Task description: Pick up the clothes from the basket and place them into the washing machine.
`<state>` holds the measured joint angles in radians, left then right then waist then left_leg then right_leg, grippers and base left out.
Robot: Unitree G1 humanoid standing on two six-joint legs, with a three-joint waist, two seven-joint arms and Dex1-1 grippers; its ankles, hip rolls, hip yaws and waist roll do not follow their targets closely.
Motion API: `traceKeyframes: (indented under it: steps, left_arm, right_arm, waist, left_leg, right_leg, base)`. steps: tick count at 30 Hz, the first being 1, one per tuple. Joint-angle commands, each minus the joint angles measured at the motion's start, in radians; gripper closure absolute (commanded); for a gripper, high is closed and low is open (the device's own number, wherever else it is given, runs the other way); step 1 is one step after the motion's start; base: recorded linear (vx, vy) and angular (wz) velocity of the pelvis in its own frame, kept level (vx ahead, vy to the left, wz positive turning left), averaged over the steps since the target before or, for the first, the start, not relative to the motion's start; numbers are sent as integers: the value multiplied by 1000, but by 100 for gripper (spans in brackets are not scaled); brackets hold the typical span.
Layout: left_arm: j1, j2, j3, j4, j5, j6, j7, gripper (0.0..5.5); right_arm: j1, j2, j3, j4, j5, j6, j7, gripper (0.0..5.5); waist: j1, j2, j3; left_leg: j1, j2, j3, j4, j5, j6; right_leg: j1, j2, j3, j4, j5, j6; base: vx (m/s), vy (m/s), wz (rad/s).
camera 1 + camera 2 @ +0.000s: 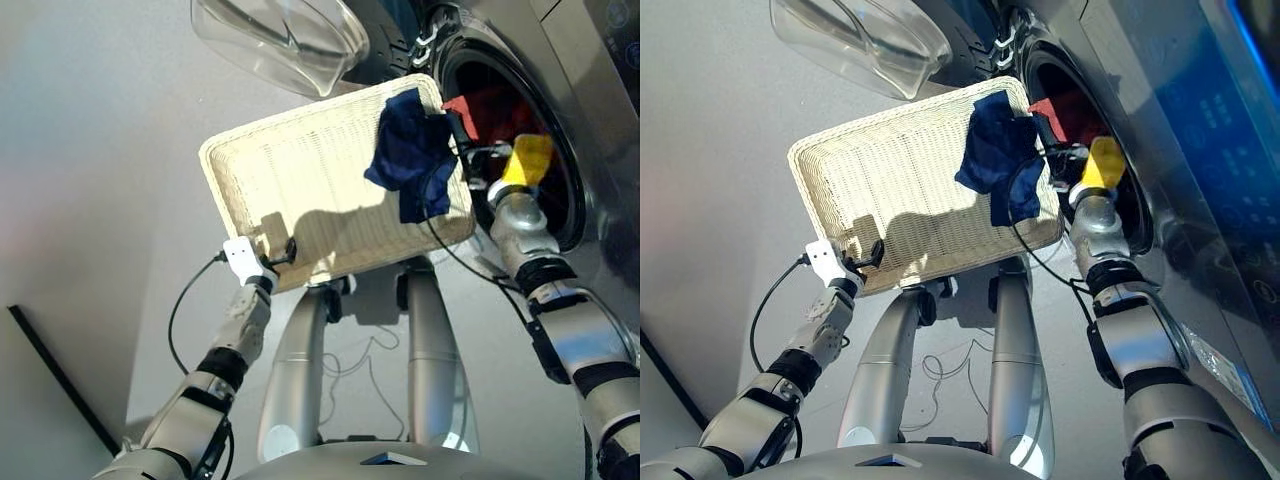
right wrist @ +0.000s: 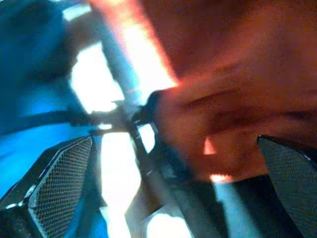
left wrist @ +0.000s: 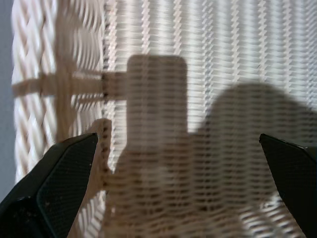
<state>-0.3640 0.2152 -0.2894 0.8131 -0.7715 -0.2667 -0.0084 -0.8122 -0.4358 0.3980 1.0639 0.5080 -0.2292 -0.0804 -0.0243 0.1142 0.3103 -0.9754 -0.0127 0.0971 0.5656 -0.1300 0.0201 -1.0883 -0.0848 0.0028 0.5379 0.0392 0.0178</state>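
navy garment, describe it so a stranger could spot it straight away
Find the cream woven basket in front of the washing machine. The navy garment drapes over its corner nearest the drum mouth, the only dark blue cloth; the red one lies inside the drum.

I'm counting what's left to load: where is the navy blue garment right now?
In the head views the navy blue garment is draped over the basket's corner on the robot's right, hanging down its side beside the washing machine's drum mouth, close to the right end effector.
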Motion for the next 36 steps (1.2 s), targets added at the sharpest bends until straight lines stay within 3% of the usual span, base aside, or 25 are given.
traceKeyframes:
  steps: [1,10,16,22,23,25,36]
  left_arm:
    - [-14,14,40,39,35,-13,-18,0]
    - [-46,1,47,84,39,-10,-9,0]
    - [-92,5,45,95,24,-11,25,0]
    - [-110,14,45,74,1,-18,44,0]
    - [-107,15,42,68,0,-17,44,0]
    - [-96,15,38,58,-5,-13,43,0]
    - [-64,-2,36,26,-19,-23,43,0]
  right_arm:
    - [7,16,84,-37,-88,5,76,0]
    - [-25,92,116,35,-109,31,102,0]
    - [-134,88,79,152,-138,54,30,0]
    - [-225,61,40,211,-107,69,3,0]
    - [-237,58,38,219,-105,70,0,45]
    - [-254,66,34,206,-85,65,-4,550]
    - [-141,123,-40,21,166,-15,10,550]
  waist:
    - [23,12,-38]
    - [51,16,-29]
    - [74,40,3]
    - [91,64,15]
    - [93,67,15]
    - [97,69,12]
    - [70,62,-13]
  left_leg:
    - [16,12,-33,-57,37,-26]
    - [1,1,-50,-67,48,-23]
    - [-57,-7,-62,-26,42,-18]
    - [-108,-13,-60,20,33,-17]
    - [-111,-14,-59,23,32,-17]
    - [-112,-14,-55,29,28,-15]
    - [-41,-12,-32,-26,24,-15]
  right_leg:
    - [79,21,-52,-35,-38,34]
    - [71,12,-62,-31,-45,35]
    - [11,2,-62,36,-72,31]
    - [-43,-8,-57,95,-86,29]
    - [-47,-9,-57,99,-88,29]
    - [-52,-10,-58,101,-87,28]
    - [5,1,-48,49,-76,33]
  base:
    - [0,0,0]
    - [1,-1,20]
    - [0,0,0]
    - [0,0,0]
    - [0,0,0]
    - [0,0,0]
    - [5,3,3]
